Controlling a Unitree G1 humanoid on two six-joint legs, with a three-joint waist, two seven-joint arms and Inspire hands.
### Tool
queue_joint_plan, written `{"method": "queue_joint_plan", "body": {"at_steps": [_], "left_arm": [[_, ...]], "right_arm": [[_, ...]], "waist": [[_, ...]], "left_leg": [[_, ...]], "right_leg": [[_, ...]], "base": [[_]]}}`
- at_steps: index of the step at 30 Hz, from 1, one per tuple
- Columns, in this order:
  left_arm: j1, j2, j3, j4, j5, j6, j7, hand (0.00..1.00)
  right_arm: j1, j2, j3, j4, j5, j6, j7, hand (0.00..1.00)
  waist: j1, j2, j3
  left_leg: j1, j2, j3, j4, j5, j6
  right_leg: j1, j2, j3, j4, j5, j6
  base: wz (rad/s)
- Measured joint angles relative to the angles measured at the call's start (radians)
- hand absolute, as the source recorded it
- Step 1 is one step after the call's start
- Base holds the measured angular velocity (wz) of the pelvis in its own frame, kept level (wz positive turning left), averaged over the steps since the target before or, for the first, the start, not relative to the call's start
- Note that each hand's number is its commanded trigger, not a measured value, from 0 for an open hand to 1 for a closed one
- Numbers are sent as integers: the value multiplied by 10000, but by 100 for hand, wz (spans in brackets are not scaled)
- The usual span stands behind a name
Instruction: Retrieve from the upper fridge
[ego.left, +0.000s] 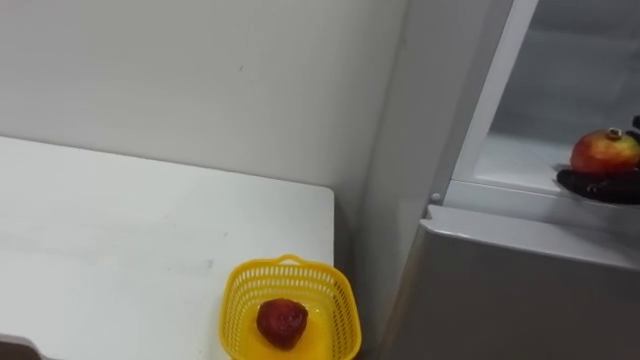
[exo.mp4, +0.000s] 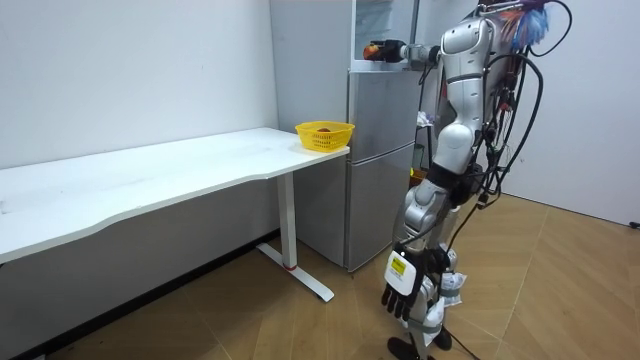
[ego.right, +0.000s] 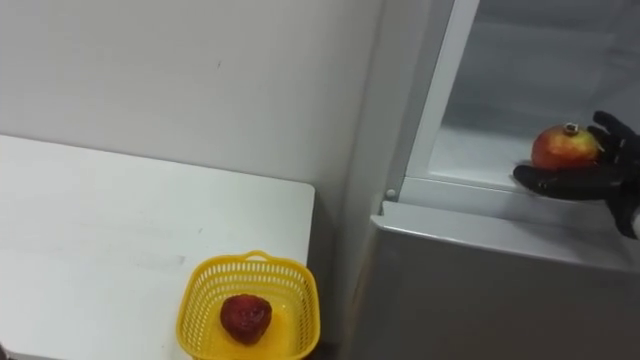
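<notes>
Not yet gripped by the right hand's (ego.right: 585, 181) open fingers, the pomegranate (ego.right: 563, 146) could be knocked against the fridge ledge (ego.right: 450, 190) below the hand.

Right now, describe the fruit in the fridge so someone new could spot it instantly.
Start at the grey fridge beside the white table; its upper compartment stands open. At that compartment's front edge, the right hand is open around a round fruit. Unlike the dark red fruit in the yellow basket on the table, it is red and yellow with a small crown on top.

Bright, even light; soft shadows
</notes>
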Motion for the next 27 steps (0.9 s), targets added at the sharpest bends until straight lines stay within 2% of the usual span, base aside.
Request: {"method": "queue_joint_plan", "body": {"at_steps": [7,12,19,27], "left_arm": [[-28,5,1,-7,-9,-21,-5,0],[-30,15,2,-1,-5,-59,14,0],[-90,26,7,1,-9,-96,165,0],[-195,26,-11,2,-9,-186,400,0]], "right_arm": [[0,-278,17,31,21,-19,-70,100],[0,-292,15,24,2,-225,-237,100],[0,-293,18,29,156,-360,-252,100],[1,-292,44,-124,457,-364,-229,100]], "waist": [[135,30,14],[138,20,12],[140,-55,117],[108,-80,85]], "left_leg": [[-11,2,3,-9,6,-3],[33,9,12,-22,25,-17],[19,11,19,-40,23,-19],[-1,11,43,-87,23,-19]], "right_leg": [[4,3,4,12,1,-3],[30,22,-2,11,4,-6],[11,27,19,-20,0,-7],[-29,33,35,-41,-1,-6]], "base": [[0],[0],[0],[0]]}}
